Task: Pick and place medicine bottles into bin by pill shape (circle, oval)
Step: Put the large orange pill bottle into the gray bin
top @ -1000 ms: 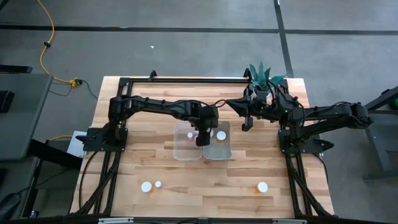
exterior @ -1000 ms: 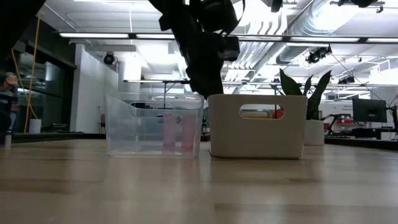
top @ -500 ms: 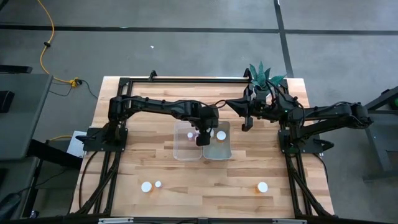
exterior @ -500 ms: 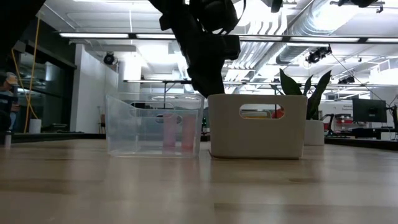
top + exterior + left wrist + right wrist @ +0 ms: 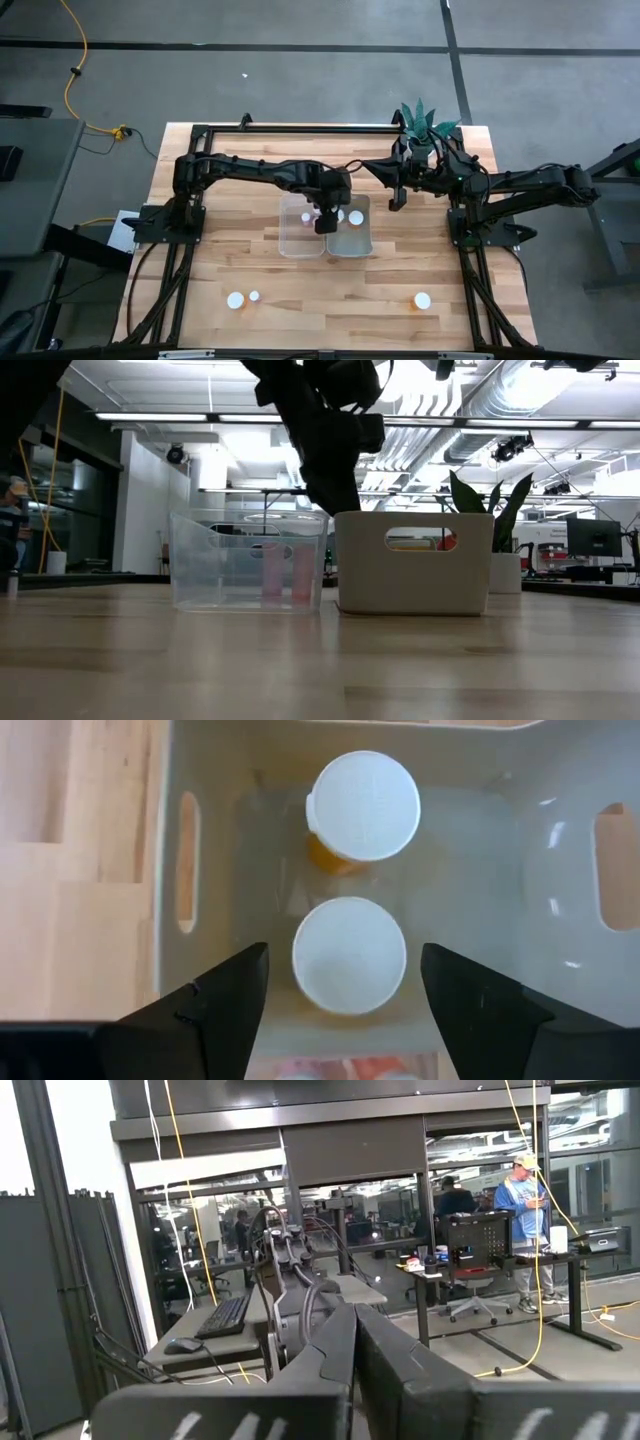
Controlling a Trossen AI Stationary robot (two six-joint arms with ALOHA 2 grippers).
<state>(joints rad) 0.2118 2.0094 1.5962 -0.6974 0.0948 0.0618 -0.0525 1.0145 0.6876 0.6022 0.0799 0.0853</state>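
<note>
Release step – left gripper (image 5: 347, 995) fingers spread over white bin (image 5: 470, 850), bottle (image 5: 349, 955) below standing free beside another; right gripper (image 5: 355, 1340) closed, parked by plant; next, judged – lift clear, fetch table bottle (image 5: 235, 299)

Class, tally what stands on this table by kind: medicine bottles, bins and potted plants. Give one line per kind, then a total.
Medicine bottles: 7 (3 loose on the table, 2 in the white bin, 2 in the clear bin)
Bins: 2
Potted plant: 1
Total: 10
</note>
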